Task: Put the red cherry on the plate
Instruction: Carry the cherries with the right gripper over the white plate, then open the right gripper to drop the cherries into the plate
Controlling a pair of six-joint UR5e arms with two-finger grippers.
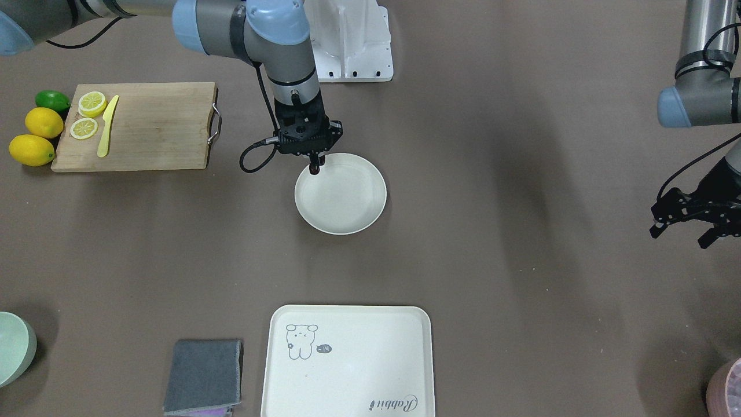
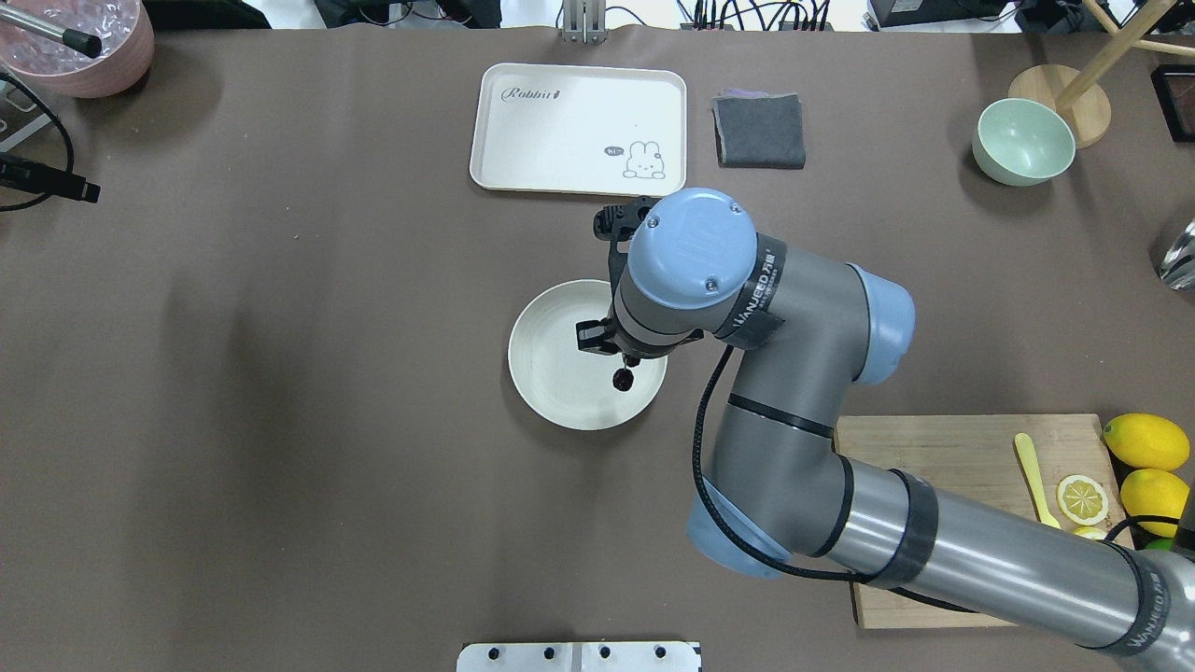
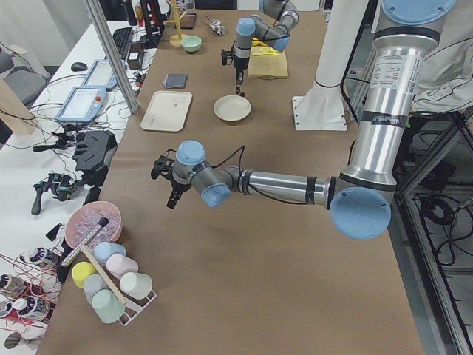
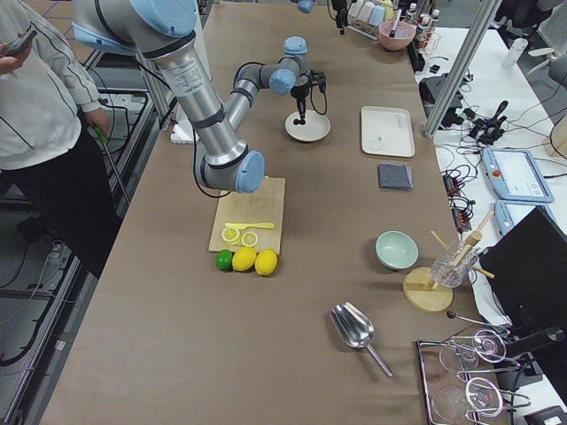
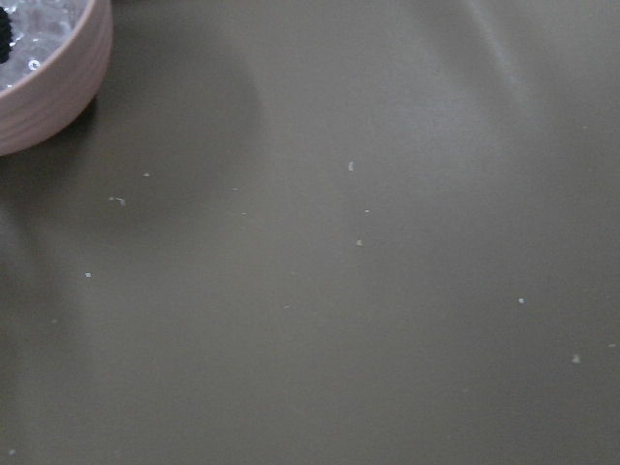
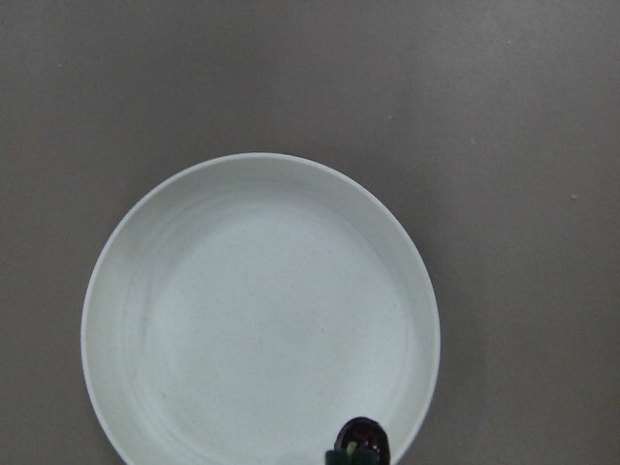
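Observation:
My right gripper (image 1: 315,163) hangs over the near-robot edge of the round cream plate (image 1: 347,202), shut on the red cherry (image 1: 314,170). From overhead the dark cherry (image 2: 622,378) dangles below the wrist, over the plate (image 2: 560,373). In the right wrist view the cherry (image 6: 358,442) shows at the bottom edge, just inside the plate's rim (image 6: 97,291); whether it touches the dish I cannot tell. My left gripper (image 1: 683,227) hovers open and holds nothing, far off at the table's side.
A wooden cutting board (image 1: 150,127) holds lemon slices and a yellow knife, with lemons (image 1: 32,149) and a lime beside it. A rabbit-printed tray (image 1: 347,359), a grey cloth (image 1: 204,375) and a mint bowl (image 1: 11,347) lie across the table. A pink bowl (image 2: 79,47) sits in a corner.

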